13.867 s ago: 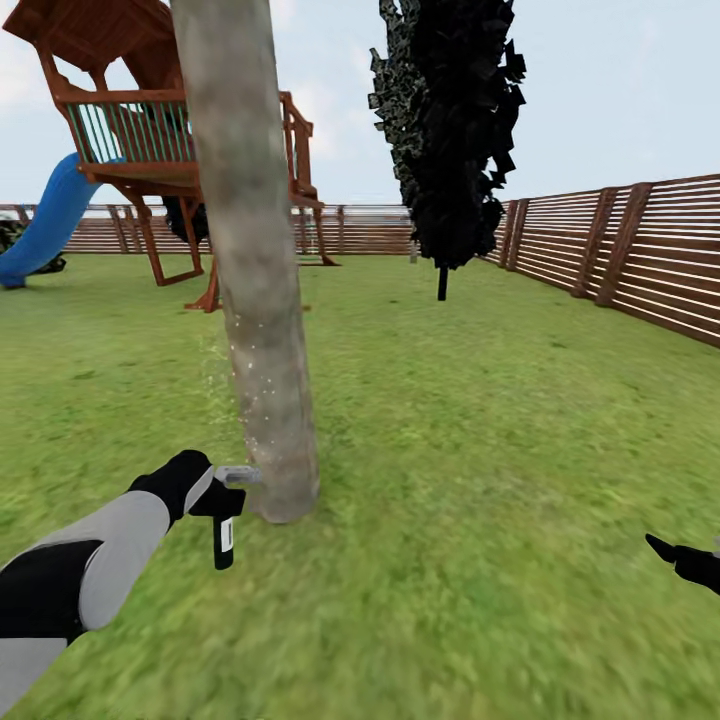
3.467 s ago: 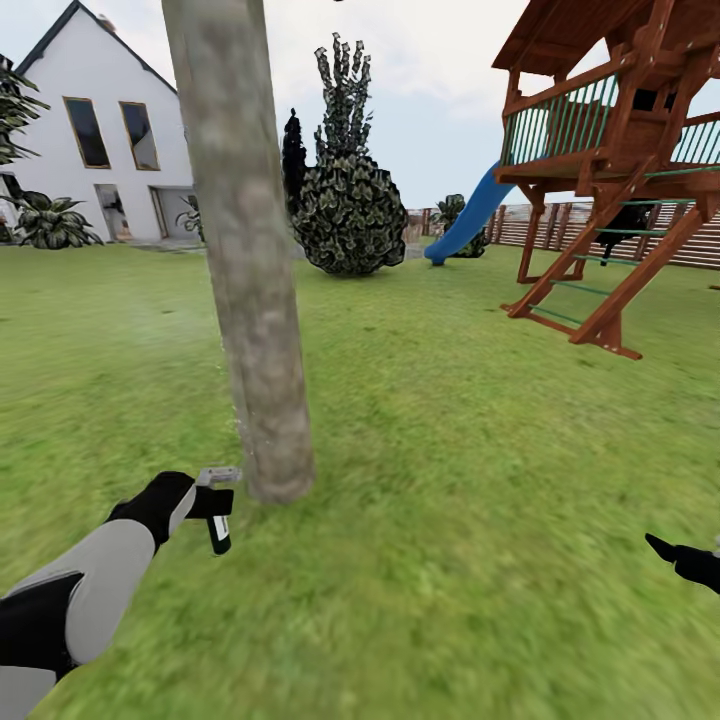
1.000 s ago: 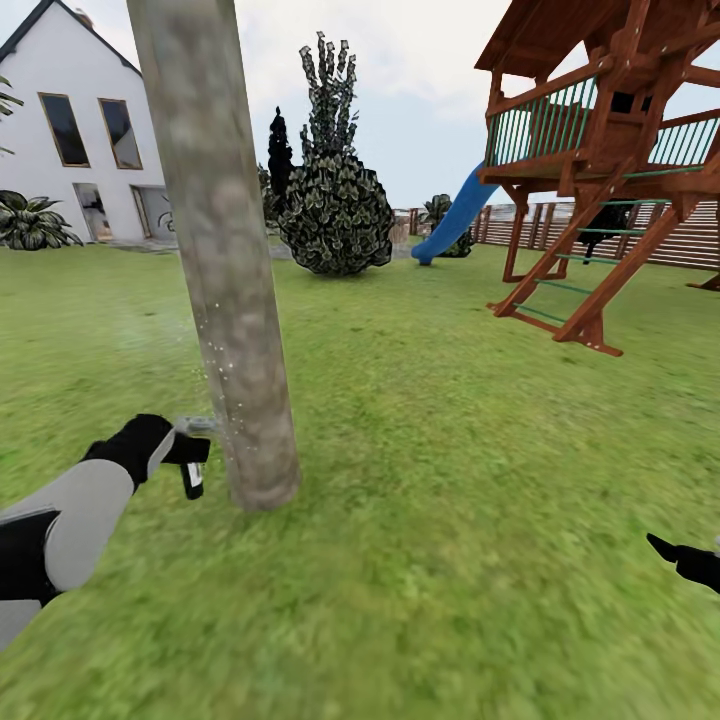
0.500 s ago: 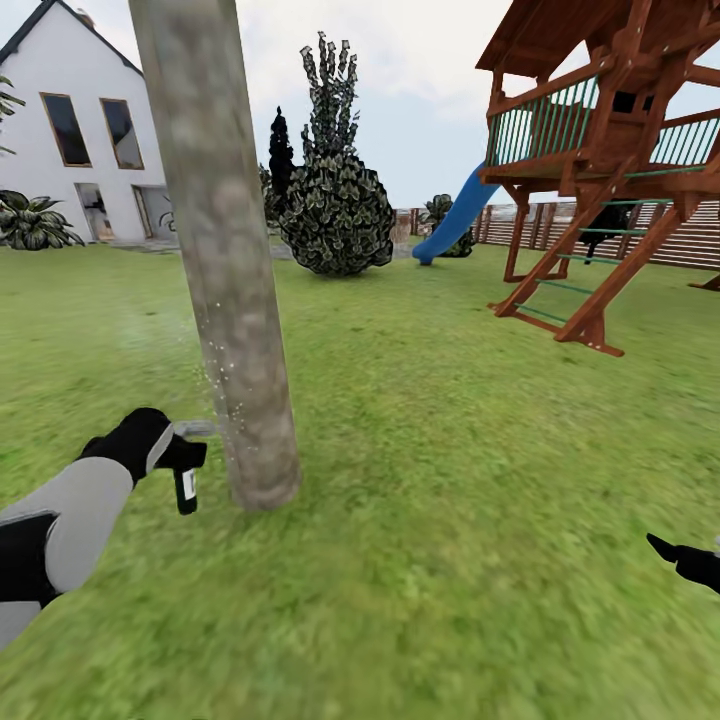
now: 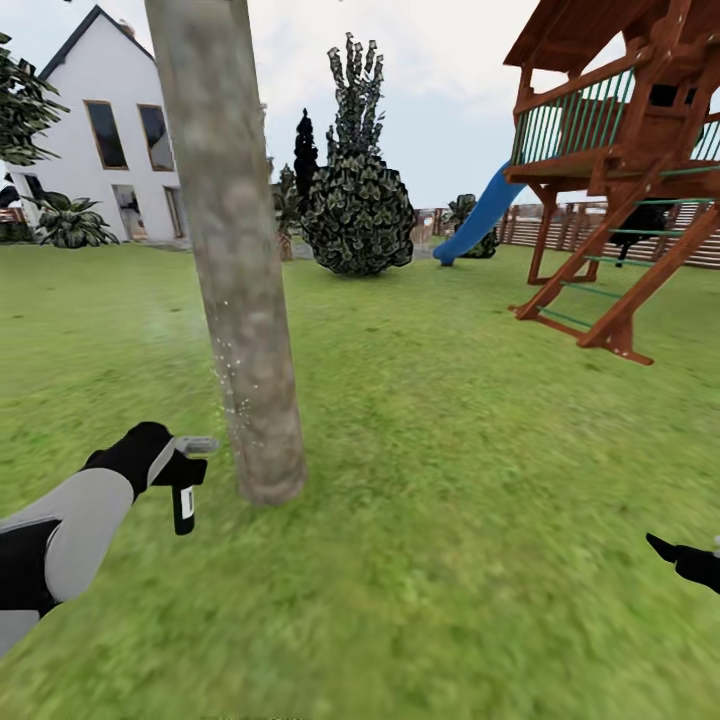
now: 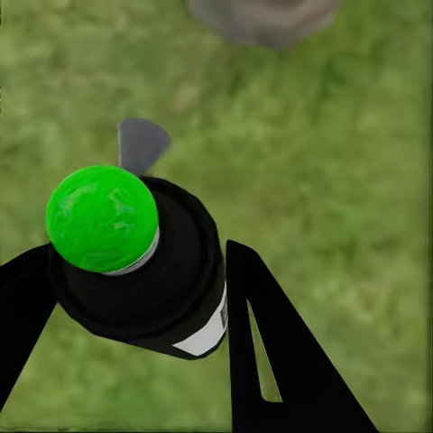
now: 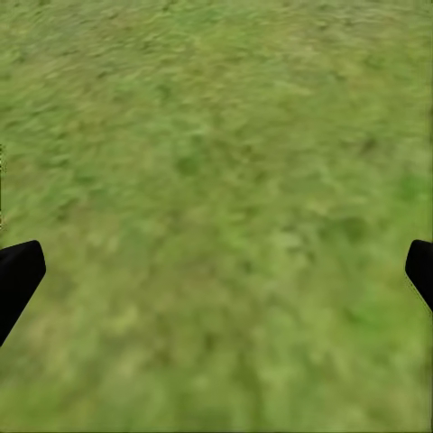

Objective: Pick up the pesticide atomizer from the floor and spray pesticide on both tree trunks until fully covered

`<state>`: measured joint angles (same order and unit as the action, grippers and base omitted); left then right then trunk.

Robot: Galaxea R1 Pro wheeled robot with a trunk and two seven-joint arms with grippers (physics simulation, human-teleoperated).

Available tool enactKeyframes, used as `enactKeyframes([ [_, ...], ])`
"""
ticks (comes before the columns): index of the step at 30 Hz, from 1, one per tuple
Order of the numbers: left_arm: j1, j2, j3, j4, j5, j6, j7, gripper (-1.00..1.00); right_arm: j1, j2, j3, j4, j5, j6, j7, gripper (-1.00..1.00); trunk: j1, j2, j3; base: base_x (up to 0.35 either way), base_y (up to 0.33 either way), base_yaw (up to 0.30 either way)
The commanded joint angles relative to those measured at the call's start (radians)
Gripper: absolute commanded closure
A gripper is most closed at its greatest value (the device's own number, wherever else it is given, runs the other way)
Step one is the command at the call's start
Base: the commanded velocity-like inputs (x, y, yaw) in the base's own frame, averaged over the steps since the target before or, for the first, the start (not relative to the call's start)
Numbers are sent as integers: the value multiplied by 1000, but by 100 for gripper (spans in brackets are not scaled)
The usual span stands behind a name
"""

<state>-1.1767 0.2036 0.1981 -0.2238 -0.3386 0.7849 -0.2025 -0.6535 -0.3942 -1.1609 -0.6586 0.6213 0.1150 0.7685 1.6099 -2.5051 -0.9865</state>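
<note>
From the head camera I have my left gripper [image 5: 170,462] clamped on the pesticide atomizer [image 5: 184,490], the bottle hanging down with its long axis roughly vertical and the pale grey nozzle pointing to the robot's right, straight at the tree trunk [image 5: 240,280]. The trunk stands just beside the nozzle, close but not touching, low down near its flared base, and white flecks of spray dot the bark a little above nozzle height. The trunk runs upright out of the top of the picture, so I judge most of its height is above where the nozzle aims; raising the left arm along that vertical line is what the next pass calls for. The right gripper [image 5: 690,560] pokes in at the far edge, well apart from the tree over bare lawn [image 5: 470,520], so the left arm is plainly the nearer one. Behind are a white house [image 5: 110,150], a dark shrub [image 5: 360,220] and a wooden play tower [image 5: 630,150] with a blue slide [image 5: 485,215]. In the left wrist view the fingers [image 6: 271,352] sit either side of the black bottle, its green cap [image 6: 101,218] facing the lens (the grey patch at the frame's edge is probably the trunk base, though it is too blurred to be sure). In the right wrist view the fingertips [image 7: 18,275] are spread wide, with nothing between them but grass.
</note>
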Motion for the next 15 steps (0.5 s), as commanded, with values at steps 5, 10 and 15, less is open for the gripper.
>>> enactKeyframes([
  [5, 1, -1, 0, 0, 0, 0, 1, 100, 0, 0, 0, 0, 0, 0, 0, -100, 0, 0, 0, 0, -313, 223],
  [10, 2, 1, 0, 1, 0, 0, 2, 100, 0, 0, 1, 0, 0, 0, 0, -100, 0, 0, 0, 0, -324, 54],
  [15, 19, 2, 0, 1, 0, 2, 3, 100, 0, 0, 2, 0, 0, 0, -1, -100, 0, 0, 0, 0, -155, 222],
])
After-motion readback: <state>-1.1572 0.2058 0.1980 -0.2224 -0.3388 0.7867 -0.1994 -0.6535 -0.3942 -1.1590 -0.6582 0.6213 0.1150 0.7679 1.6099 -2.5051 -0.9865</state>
